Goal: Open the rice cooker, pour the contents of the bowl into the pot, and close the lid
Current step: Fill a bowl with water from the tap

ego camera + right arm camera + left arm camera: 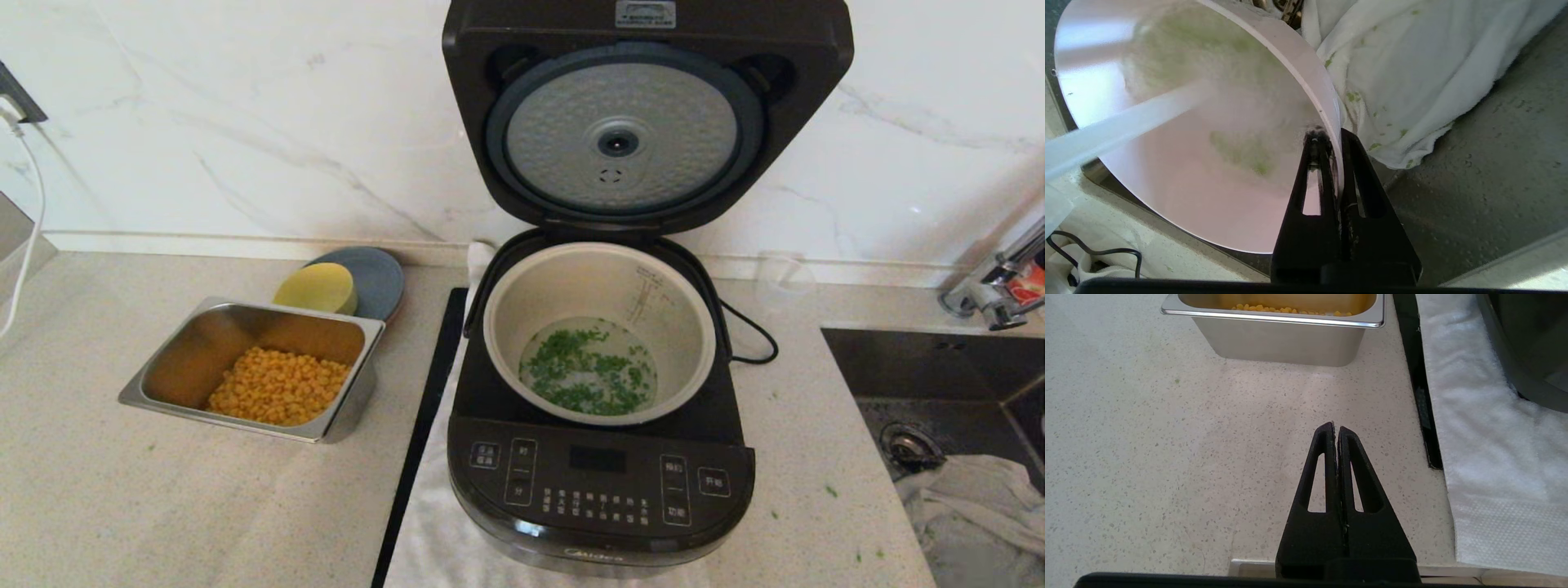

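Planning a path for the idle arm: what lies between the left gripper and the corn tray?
Only bare speckled countertop, as the left wrist view shows, from the left gripper to the corn tray.

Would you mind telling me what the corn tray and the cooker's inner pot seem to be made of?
The rectangular silver tray of yellow corn looks like brushed stainless steel, with mirror-like walls and a rolled rim. The round grey-beige inner pot appears to be metal with a matte, probably non-stick coating, dull in sheen and printed with measuring lines.
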Controlling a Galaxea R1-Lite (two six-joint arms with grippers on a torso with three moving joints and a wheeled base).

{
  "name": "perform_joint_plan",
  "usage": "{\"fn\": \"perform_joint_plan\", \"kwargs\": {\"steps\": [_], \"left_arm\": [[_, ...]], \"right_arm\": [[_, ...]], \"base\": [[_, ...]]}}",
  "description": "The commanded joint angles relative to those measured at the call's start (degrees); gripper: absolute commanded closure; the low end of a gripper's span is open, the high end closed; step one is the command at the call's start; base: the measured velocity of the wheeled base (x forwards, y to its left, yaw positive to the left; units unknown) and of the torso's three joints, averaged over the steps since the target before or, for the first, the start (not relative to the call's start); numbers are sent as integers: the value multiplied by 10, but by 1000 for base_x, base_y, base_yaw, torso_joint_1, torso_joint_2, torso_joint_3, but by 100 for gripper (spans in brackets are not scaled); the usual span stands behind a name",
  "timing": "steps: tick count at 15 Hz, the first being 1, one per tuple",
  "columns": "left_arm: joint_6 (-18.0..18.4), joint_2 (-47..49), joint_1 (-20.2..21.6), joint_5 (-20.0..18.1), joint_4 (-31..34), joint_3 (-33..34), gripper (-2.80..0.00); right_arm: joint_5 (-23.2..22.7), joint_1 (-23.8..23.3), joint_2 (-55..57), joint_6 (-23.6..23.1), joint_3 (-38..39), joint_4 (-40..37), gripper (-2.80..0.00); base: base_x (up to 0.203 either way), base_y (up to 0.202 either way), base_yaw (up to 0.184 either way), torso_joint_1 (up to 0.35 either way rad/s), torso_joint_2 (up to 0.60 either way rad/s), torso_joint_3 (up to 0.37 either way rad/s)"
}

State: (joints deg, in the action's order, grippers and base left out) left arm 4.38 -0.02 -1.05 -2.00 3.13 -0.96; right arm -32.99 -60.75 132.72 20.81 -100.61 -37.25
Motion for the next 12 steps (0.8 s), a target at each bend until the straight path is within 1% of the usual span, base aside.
{"fn": "perform_joint_plan", "kwargs": {"steps": [1,5,7,10,12], "left_arm": [[0,-1,0,0,0,0,0],[0,-1,0,0,0,0,0],[0,-1,0,0,0,0,0],[0,-1,0,0,0,0,0],[0,-1,0,0,0,0,0]], "right_arm": [[-1,2,0,0,0,-3,0],[-3,2,-33,-2,16,-13,0],[-2,11,-78,-10,50,-20,0],[-1,41,-170,-29,115,-24,0],[1,77,-238,-35,154,-37,0]], "base": [[0,0,0,0,0,0],[0,0,0,0,0,0],[0,0,0,0,0,0],[0,0,0,0,0,0],[0,0,0,0,0,0]]}}
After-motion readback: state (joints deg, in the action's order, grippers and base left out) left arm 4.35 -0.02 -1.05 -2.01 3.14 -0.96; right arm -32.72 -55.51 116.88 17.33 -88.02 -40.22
